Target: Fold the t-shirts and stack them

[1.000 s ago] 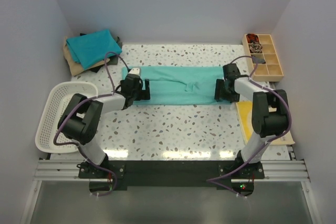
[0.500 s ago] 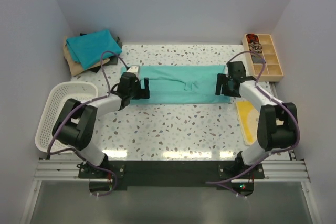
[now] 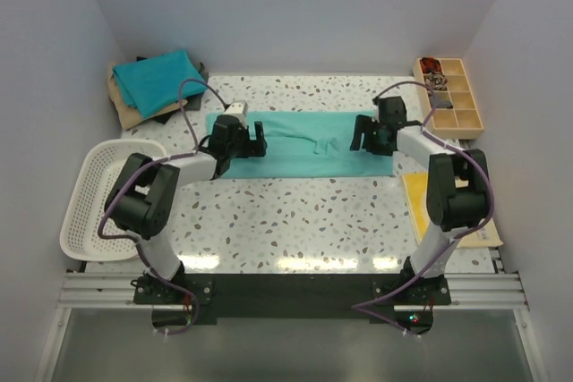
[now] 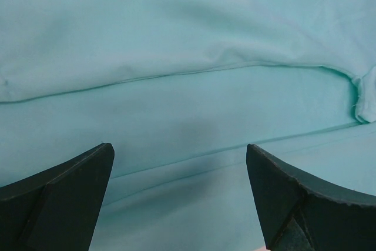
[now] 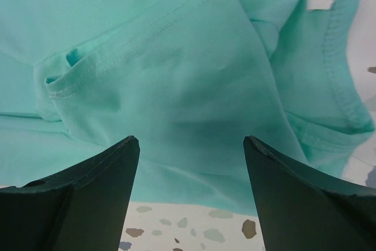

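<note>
Gaping wide with nothing between its fingers, the left gripper (image 3: 256, 143) now hangs over the left part of the sea-green shirt (image 3: 304, 160). The right gripper (image 3: 360, 136), open less wide but just as empty, hangs over the right part. Compared with half a second ago, both have slid inward along the cloth and a little toward the far side, so the gap between them is smaller. The shirt itself lies as it did, a long band stretched left to right across the middle of the table (image 3: 295, 221). Under the open jaws the left wrist view shows smooth cloth crossed by a hem line. The right wrist view shows a sleeve fold and, at its right edge, the collar beside bare speckled tabletop. Whether any fingertip touches the cloth I cannot tell. I read this as repositioning for the next fold: the lengthwise fold looks done, and the band still needs its ends brought over to make a rectangle. To the left, close by the band's back left corner, the teal-blue shirt (image 3: 157, 80) tops the pile (image 3: 125, 112) where this one should end up.
</note>
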Motion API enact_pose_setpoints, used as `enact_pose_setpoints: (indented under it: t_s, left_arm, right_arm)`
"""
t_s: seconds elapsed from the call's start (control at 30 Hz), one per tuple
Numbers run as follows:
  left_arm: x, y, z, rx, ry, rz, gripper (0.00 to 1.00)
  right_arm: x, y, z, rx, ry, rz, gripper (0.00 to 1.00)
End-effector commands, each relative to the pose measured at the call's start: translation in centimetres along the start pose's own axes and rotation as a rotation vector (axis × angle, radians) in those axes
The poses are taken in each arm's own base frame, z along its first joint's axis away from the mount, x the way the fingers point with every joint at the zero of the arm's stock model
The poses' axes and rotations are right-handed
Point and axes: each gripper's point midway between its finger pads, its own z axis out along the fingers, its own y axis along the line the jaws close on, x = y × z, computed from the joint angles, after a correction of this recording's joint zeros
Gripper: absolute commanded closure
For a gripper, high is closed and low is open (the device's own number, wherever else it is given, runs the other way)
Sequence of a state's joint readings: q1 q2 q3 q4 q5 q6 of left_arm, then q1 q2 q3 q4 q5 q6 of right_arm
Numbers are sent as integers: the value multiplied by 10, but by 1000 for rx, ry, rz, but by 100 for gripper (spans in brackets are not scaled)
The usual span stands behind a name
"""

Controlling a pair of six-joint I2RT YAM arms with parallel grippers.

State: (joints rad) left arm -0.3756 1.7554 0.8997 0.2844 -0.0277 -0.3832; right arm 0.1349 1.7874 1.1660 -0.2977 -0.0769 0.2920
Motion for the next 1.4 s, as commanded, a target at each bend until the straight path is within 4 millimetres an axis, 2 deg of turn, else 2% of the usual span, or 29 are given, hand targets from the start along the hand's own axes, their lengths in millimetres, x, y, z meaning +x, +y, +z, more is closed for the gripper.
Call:
enact_pose_setpoints:
  t_s: [0.0,0.1,0.17,0.2,0.27,0.3,0.37,0.4,0.43,0.47,0.5,0.57,0.6,0.67,0.7,0.73,0.77,0.8,0.83,0.87,0.9,0.97,1.0,1.1,1.17,1.23,1.3,1.33,1.37]
  left_arm:
    - [-32,-12,18,38,-104,-13,0]
    - [-27,-13,28,37,-75,-17,0]
    - [-12,-9,35,24,-29,-35,0]
    - [-4,-8,36,21,-3,-40,0]
    - [9,-12,35,44,43,-67,0]
    - [22,-14,31,53,79,-72,0]
    - [34,-23,25,70,124,-86,0]
    - [53,-29,18,70,181,-76,0]
    - [56,-33,12,64,191,-69,0]
    - [64,-36,7,56,211,-71,0]
    - [84,-43,-3,61,262,-57,0]
    - [93,-54,-19,79,287,-69,0]
    - [114,-59,-30,85,335,-57,0]
    - [122,-68,-48,105,352,-75,0]
    - [142,-69,-60,108,395,-65,0]
    - [144,-74,-70,131,400,-72,0]
    - [150,-77,-77,138,417,-85,0]
    - [168,-76,-89,138,458,-73,0]
    - [168,-82,-98,163,463,-77,0]
    - [173,-85,-104,171,478,-87,0]
    - [188,-86,-115,184,512,-74,0]
    - [196,-103,-133,272,554,-76,0]
    - [205,-107,-142,291,593,-59,0]
    - [215,-124,-161,380,634,-9,0]
    - [215,-146,-177,517,665,19,0]
    - [202,-161,-182,574,627,35,0]
    - [187,-166,-182,572,578,61,0]
    - [168,-165,-174,532,489,82,0]
    - [161,-159,-172,491,471,95,0]
  right_arm:
    - [-25,31,1,-114,-60,-3,24]
    - [-10,22,12,-62,-3,2,24]
    - [-10,11,17,-3,11,3,24]
    - [1,5,24,27,56,7,25]
    - [-4,-1,27,74,59,11,25]
    - [1,-4,32,90,81,15,25]
    - [-4,-3,37,93,90,17,25]
    - [6,-10,45,124,134,21,25]
    - [-5,-7,47,120,120,17,25]
    - [-6,-8,50,129,128,16,25]
    - [-3,-9,52,138,151,14,26]
    - [-10,-8,61,138,155,3,26]
    - [-10,-5,63,126,166,-4,26]
    - [-17,-1,72,120,176,-27,26]
    - [-15,3,75,102,198,-34,25]
    - [-28,14,76,67,187,-61,25]
    - [-20,15,87,67,223,-74,25]
    - [-17,18,90,65,248,-85,25]
    - [-29,34,92,6,234,-116,25]
    - [-18,38,106,-12,273,-131,25]
    - [-33,49,103,-28,262,-148,25]
    - [-32,68,108,-77,283,-203,23]
    - [-40,77,113,-97,285,-216,22]
    - [-42,108,123,-198,288,-267,20]
    - [-48,134,122,-316,263,-283,18]
    - [-60,151,116,-403,216,-277,18]
    - [-76,164,111,-472,140,-272,18]
    - [-96,175,90,-514,79,-274,18]
    - [-106,179,80,-539,41,-275,17]
